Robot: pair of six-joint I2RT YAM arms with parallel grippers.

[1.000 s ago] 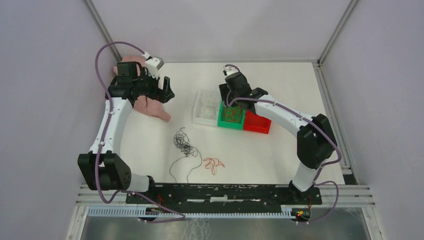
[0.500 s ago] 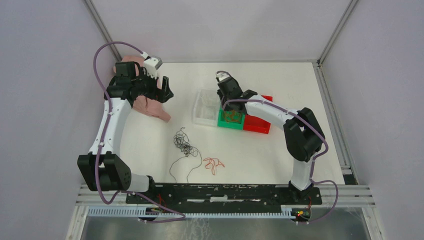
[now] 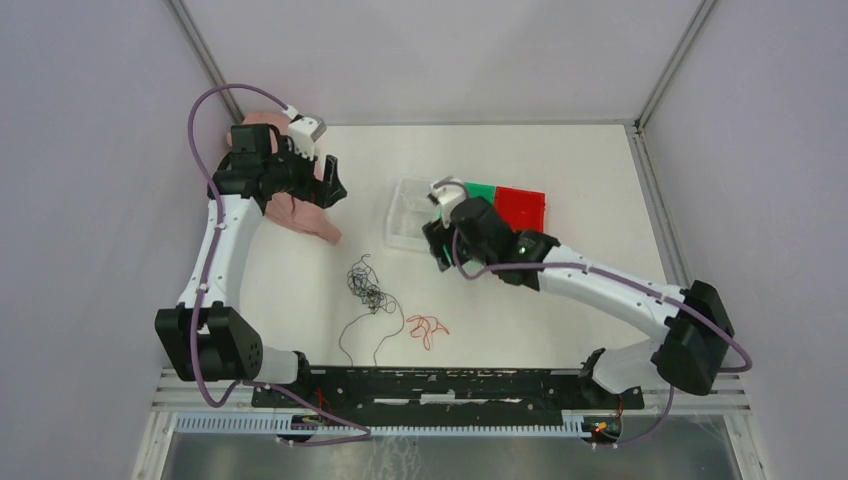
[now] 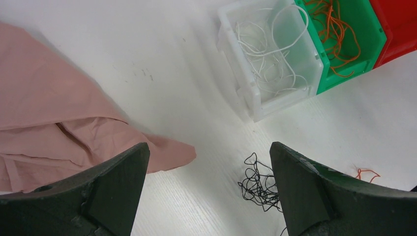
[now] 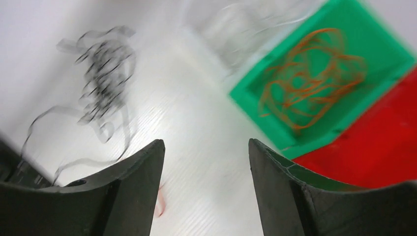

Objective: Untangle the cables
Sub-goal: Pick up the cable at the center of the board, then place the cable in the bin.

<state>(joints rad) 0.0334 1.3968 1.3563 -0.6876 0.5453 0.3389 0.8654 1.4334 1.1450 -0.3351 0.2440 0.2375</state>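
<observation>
Nearest, a small orange wire (image 3: pixel 428 330) and thin curly black cables (image 3: pixel 368 292) lie on the white table (image 3: pixel 300 300). They look feather-light and floppy, so pinch a loose end. Behind them, the right gripper (image 5: pixel 205 147) is spread and empty. Farthest, the left gripper (image 4: pixel 209 152) is spread wide.

White tubular links and blocky black joint housings form the left arm (image 3: pixel 222 240) and right arm (image 3: pixel 610 285), each trailed by a thick purple cable (image 3: pixel 193 120). The left gripper (image 4: pixel 207 147) and right gripper (image 5: pixel 205 142) carry matte black wedge-shaped fingers (image 4: pixel 108 196).
</observation>
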